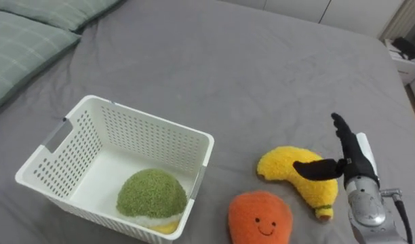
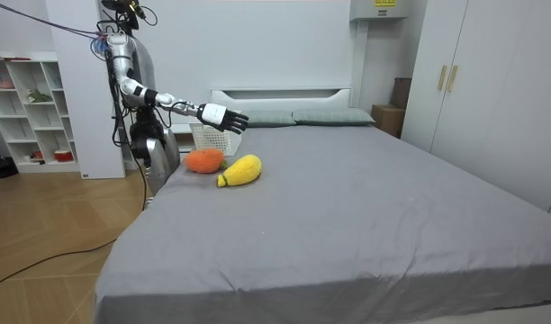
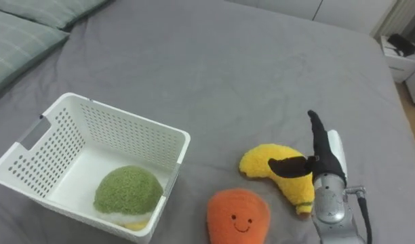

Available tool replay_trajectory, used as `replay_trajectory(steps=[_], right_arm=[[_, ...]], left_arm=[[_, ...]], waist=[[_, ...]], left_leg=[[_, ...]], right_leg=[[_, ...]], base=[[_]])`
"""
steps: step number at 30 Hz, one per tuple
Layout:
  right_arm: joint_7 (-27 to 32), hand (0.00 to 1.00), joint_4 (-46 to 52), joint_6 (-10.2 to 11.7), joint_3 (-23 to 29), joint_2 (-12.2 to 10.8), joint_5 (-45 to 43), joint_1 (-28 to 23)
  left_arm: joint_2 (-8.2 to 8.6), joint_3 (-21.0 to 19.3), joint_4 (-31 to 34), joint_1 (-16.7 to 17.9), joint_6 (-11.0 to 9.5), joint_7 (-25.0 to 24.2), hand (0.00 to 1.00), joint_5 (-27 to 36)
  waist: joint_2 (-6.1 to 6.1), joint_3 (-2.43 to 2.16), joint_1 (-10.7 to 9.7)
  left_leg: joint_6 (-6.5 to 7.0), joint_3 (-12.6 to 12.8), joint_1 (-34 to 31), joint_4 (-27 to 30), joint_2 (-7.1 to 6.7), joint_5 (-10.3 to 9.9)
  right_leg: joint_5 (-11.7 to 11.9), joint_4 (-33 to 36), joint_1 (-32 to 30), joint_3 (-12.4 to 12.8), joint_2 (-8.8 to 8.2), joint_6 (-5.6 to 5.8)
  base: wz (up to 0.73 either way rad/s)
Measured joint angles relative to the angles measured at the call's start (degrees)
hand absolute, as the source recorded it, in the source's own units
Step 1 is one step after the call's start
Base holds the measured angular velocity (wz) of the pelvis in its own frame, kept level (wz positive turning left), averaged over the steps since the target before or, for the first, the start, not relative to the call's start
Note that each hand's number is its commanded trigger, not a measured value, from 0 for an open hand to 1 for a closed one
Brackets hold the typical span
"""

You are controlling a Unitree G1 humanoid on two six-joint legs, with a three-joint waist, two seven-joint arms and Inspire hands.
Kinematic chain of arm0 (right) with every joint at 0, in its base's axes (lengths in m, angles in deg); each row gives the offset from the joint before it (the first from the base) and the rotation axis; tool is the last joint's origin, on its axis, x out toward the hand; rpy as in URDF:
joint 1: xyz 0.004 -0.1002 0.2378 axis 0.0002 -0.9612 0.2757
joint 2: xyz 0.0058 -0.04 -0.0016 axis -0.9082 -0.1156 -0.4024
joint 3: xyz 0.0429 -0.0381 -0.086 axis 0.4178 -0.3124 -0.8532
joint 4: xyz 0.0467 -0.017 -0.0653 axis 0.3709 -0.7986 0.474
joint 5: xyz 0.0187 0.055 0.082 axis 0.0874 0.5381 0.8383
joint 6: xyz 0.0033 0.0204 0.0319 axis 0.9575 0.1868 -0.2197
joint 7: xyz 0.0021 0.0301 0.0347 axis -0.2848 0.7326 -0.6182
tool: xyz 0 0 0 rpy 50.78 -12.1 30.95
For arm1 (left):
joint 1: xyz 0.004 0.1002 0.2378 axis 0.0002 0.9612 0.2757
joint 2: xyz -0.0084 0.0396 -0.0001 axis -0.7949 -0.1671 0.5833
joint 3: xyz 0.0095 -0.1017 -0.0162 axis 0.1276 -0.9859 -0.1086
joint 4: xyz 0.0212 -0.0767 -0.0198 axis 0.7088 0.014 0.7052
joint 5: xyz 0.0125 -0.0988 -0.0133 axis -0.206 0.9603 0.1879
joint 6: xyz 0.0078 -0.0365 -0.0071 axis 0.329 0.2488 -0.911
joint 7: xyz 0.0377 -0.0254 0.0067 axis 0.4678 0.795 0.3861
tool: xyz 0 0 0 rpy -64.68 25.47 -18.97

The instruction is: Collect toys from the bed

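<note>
The right hand (image 1: 354,161), fingers straight and empty, hangs over the plush banana (image 1: 281,166) by the bed's (image 1: 262,68) near edge, apparently poised to grasp it.

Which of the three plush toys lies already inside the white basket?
The green toy: it sits in the basket. The orange toy and the yellow toy lie on the bed beside it.

Three plush toys (image 1: 152,193) (image 1: 260,217) (image 1: 282,166), one basket (image 1: 146,139)
</note>
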Motion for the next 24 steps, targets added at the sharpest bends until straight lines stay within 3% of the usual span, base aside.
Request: replay_trajectory(steps=[4,12,16,21,24], right_arm=[[0.0,0.0,-3.6,0.0,0.1,0.1,0.0,0.0],[1.7,0.0,-7.1,0.2,-1.1,0.3,-0.2,1.5],[2.2,0.0,-14.0,1.1,-1.3,0.4,1.8,6.7],[2.8,0.0,-21.5,1.5,-3.7,1.6,1.9,12.3],[3.2,0.0,-24.4,2.3,-3.8,1.6,1.8,14.6]], left_arm=[[-0.09,0.1,0.1,0.9,0.1,-0.4,0.0,-0.1],[-0.86,0.3,0.3,0.7,0.1,-1.7,0.0,0.0],[-1.2,0.4,0.2,-0.9,0.3,-2.0,0.0,-0.1],[-3.1,2.9,0.1,-3.7,-0.4,-3.6,0.0,0.0],[-3.22,3.7,-0.5,-3.8,-1.1,-3.9,0.0,0.2]], waist=[[0.03,0.02,-0.3],[-0.07,-0.05,1.6],[-0.19,-0.02,1.9],[-0.51,0.57,3.2],[-0.74,0.7,3.5]], left_leg=[[0.0,0.1,-0.7,0.2,-0.05,0.0],[-0.01,0.0,-2.6,0.4,0.04,0.0],[-0.01,-0.1,-5.7,1.6,0.09,0.0],[-0.15,-0.9,-9.4,2.4,-0.08,0.3],[-0.15,-1.2,-10.5,2.4,-0.09,0.3]], right_leg=[[0.0,0.0,-0.5,-0.2,0.0,0.0],[0.0,0.0,-2.4,-0.5,0.02,-0.07],[0.5,0.0,-4.7,-0.9,0.05,-0.25],[0.8,0.0,-7.6,-2.0,0.12,-0.54],[0.8,-0.1,-8.6,-2.3,0.11,-0.54]], base=[[0.0],[0.0],[0.06],[0.08],[0.05]])
